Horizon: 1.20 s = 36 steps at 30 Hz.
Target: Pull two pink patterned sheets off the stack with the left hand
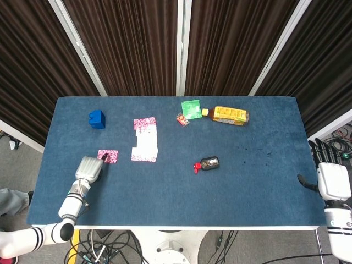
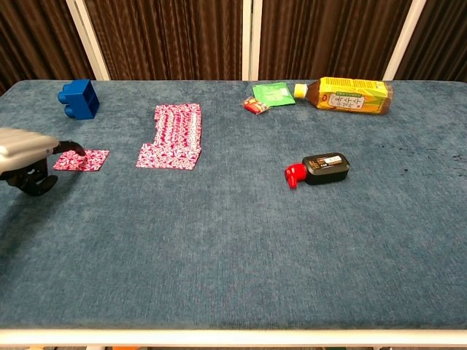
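Note:
The stack of pink patterned sheets [image 1: 145,140] lies flat on the blue table, left of centre, and shows as a stack [image 2: 173,136] in the chest view too. One single pink sheet [image 1: 108,155] lies apart to its left, the same sheet [image 2: 82,160] being flat on the cloth. My left hand [image 1: 91,168] reaches in from the front left and a dark fingertip [image 2: 73,149] presses on that sheet's middle. My right hand [image 1: 330,179] hangs off the table's right edge, fingers spread, holding nothing.
A blue block [image 1: 97,119] stands at the back left. A green packet [image 1: 191,108], a small red wrapper [image 1: 182,119] and a lying yellow bottle [image 1: 228,115] are at the back centre. A black bottle with a red cap [image 1: 207,163] lies mid-table.

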Available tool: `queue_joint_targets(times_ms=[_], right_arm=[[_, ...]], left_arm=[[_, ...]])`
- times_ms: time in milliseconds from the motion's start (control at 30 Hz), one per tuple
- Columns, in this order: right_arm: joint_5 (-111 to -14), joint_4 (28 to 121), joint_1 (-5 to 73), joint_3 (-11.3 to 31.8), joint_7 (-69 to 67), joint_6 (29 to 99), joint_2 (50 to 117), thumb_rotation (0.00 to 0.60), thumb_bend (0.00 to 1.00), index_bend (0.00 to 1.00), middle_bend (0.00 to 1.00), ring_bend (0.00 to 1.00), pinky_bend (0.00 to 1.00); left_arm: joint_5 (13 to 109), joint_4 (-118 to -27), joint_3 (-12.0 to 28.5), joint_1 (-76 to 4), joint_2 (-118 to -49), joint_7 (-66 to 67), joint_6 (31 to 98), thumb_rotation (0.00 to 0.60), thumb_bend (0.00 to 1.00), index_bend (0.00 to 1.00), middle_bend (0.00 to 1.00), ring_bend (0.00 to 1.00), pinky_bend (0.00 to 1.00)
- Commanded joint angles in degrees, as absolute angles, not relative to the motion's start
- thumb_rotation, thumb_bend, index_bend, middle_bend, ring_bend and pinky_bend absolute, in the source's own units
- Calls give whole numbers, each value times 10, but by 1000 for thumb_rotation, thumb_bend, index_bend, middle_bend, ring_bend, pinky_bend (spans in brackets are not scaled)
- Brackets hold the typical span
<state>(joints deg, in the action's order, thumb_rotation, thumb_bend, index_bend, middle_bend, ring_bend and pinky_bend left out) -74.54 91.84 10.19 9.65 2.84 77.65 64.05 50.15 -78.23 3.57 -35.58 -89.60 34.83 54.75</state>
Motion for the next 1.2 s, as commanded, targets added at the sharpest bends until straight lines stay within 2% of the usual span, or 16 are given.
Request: queue_joint_targets(times_ms=[33,333,833,1067,1200], right_arm=[[-744,919,102,97,29,777,640,600,137,0,0,0,0],[-742,913,100,95,22,776,642,600,137,0,0,0,0],[-740,900,95,95,-5,774,628,600,136,0,0,0,0],[-742,891,93,94,-14,774,629,600,136,0,0,0,0],[-737,887,94,95,-17,769,630,600,137,0,0,0,0]], left_arm=[[519,-799,44,-360,-896,344,564,600,574,144,931,920,902],[536,-826,57,-383,-929,352,567,600,575,138,931,920,902],[505,-784,74,-428,-989,381,540,600,576,124,931,919,902],[465,-742,66,-442,-1011,408,520,600,576,124,931,920,902],[438,-754,59,-445,-1006,432,522,600,577,125,931,920,902]])
